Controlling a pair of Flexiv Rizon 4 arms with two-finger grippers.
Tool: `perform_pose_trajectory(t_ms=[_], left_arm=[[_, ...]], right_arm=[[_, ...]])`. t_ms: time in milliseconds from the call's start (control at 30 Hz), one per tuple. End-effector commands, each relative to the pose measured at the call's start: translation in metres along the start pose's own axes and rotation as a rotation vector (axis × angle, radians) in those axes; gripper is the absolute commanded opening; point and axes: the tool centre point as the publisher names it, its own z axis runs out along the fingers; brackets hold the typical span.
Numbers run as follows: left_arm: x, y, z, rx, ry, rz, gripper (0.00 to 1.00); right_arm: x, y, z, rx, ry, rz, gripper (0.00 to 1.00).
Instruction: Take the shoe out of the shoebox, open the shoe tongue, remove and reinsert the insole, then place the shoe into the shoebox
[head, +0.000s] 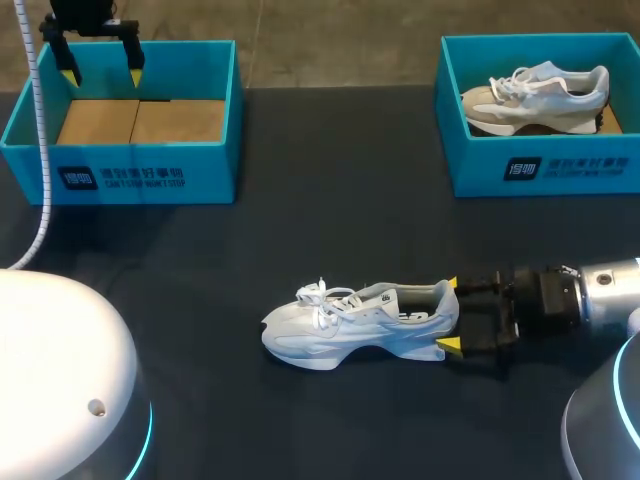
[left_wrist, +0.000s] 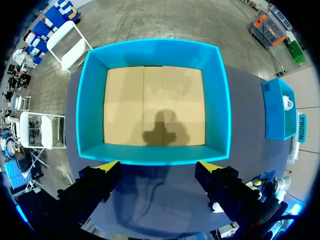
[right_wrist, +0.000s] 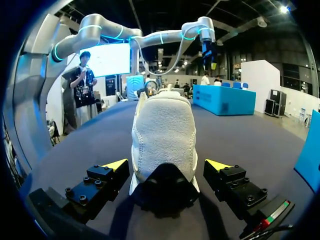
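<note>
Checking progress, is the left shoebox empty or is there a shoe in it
Empty. The left wrist view shows only bare cardboard floor inside the left shoebox; the white shoe lies out on the table.

Dark table (head: 330, 220), far-right blue box (head: 540, 168), beige sneaker (head: 535, 100) inside

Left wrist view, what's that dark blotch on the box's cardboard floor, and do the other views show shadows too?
Left wrist view: the blotch is a shadow on the empty shoebox floor, shaped like the left tool above it; head view: no clear shadow shows around the shoe on the dark table; right wrist view: the shoe's heel looks evenly lit.
</note>
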Motion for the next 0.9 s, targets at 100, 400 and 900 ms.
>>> perform_pose_trajectory(t_ms=[100,400,900], left_arm=[[0.000,0.000,0.000,0.000,0.001,0.000,1.00],[0.000,0.000,0.000,0.000,0.001,0.000,1.00],[0.000,0.000,0.000,0.000,0.001,0.000,1.00]], right_arm=[[-0.005,-0.002,0.011,0.004,0.021,0.008,1.00],[-0.006,-0.005,0.021,0.000,0.041,0.016,1.00],[-0.001,-0.004,0.035,-0.005,0.070,0.014,1.00]])
